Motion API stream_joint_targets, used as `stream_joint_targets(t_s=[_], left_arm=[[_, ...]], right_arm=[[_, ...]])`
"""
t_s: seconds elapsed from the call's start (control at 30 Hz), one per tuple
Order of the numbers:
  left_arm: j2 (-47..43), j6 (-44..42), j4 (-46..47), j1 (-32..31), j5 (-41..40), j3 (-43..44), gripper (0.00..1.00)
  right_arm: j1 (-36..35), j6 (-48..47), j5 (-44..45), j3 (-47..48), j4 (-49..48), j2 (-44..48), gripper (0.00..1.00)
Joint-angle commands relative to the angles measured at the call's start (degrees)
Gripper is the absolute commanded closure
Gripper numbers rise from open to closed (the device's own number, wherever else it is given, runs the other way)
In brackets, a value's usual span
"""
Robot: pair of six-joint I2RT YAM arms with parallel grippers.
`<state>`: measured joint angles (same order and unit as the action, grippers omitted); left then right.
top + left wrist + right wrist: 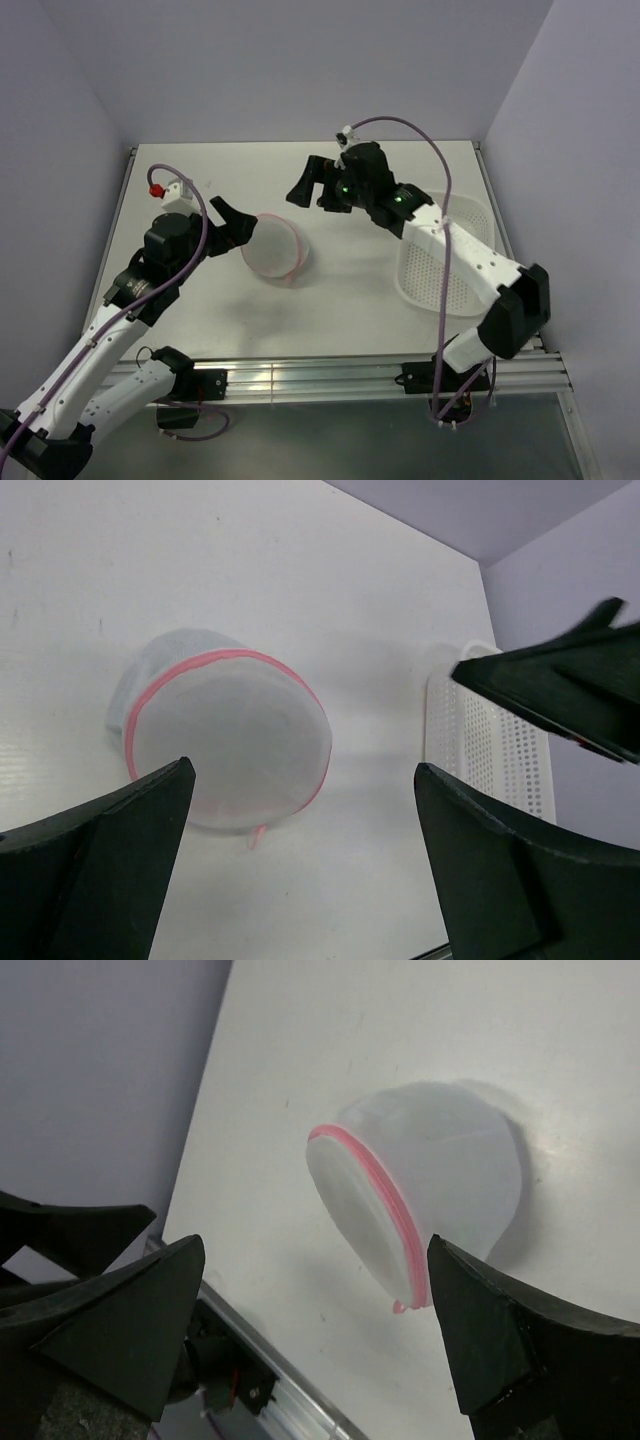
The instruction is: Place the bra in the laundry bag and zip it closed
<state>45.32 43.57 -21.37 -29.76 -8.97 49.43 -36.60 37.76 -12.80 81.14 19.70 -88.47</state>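
Note:
The laundry bag (273, 248) lies on the white table, its two mesh halves closed together with the pink zipper edge running round. It shows in the left wrist view (225, 740) and the right wrist view (420, 1190); a small pink zipper pull (400, 1306) hangs at its lower edge. The bra is not visible; pale fabric inside the bag cannot be made out for sure. My left gripper (235, 222) is open and empty just left of the bag. My right gripper (312, 183) is open and empty, raised behind and right of the bag.
A white perforated plastic basket (450, 262) stands at the right of the table, under my right arm; it shows in the left wrist view (490, 750). The table's metal front rail (330, 375) runs along the near edge.

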Motion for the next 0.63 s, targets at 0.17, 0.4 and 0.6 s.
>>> stream_joint_targets(t_s=[0.17,0.4,0.6], left_arm=[[-0.8,-5.5,-3.5,0.5,-1.8,5.4,0.01],[-0.5,-6.4,-3.9,0.5,-1.4,6.8,0.01],[-0.6,-6.0,-4.2,0.5,-0.7,7.0,0.01]], right_arm=[[0.1,-3.7,22.2,-12.8,-3.2,21.5,0.0],[0.1,-5.0,27.7,-20.3,-4.0,33.7,0.0],[0.1,-5.5,29.8,-21.9,-3.8,35.8,0.0]])
